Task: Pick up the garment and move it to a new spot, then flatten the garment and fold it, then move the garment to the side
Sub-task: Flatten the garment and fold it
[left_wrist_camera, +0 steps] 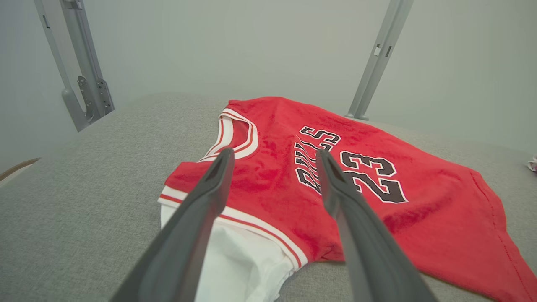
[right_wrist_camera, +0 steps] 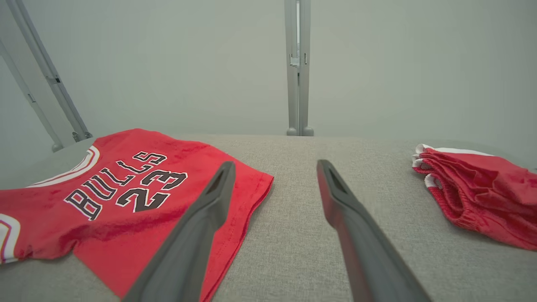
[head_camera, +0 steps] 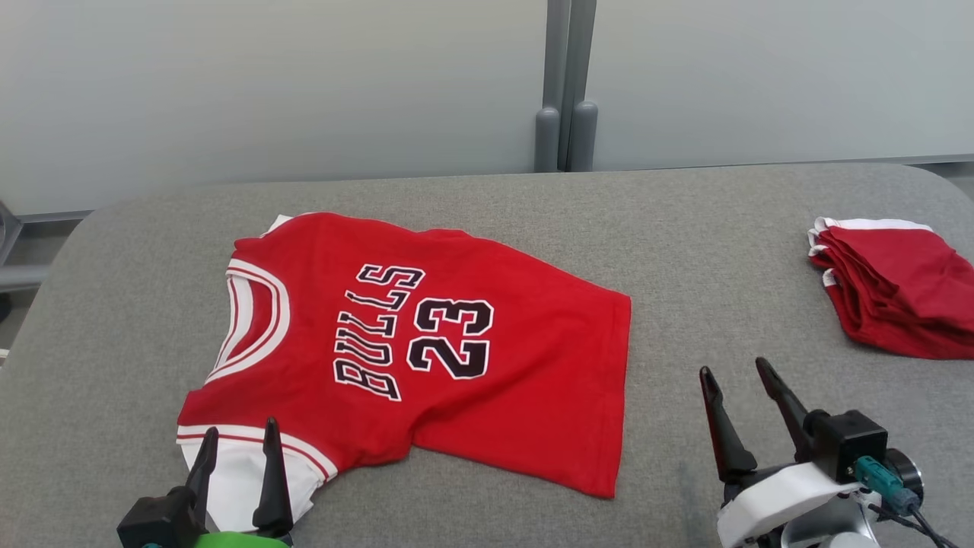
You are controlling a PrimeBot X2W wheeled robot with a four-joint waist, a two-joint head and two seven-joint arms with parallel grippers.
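The garment (head_camera: 426, 342) is a red jersey with "BULLS 23" in black and white trim, spread mostly flat on the grey table (head_camera: 685, 228), collar to the left and hem to the right. Its white sleeve lies at the near left. My left gripper (head_camera: 240, 438) stands open just above that white sleeve, holding nothing. In the left wrist view the garment (left_wrist_camera: 356, 184) lies ahead of the left gripper (left_wrist_camera: 275, 157). My right gripper (head_camera: 734, 373) is open over bare table, right of the hem. The right wrist view has the garment (right_wrist_camera: 126, 197) at left, beside the right gripper (right_wrist_camera: 275, 167).
A folded pile of red clothes with white trim (head_camera: 898, 285) lies at the table's right edge, also visible as the red pile (right_wrist_camera: 478, 193). Grey wall panels and a metal post (head_camera: 563, 84) stand behind the table. Bare table stretches between the jersey and the pile.
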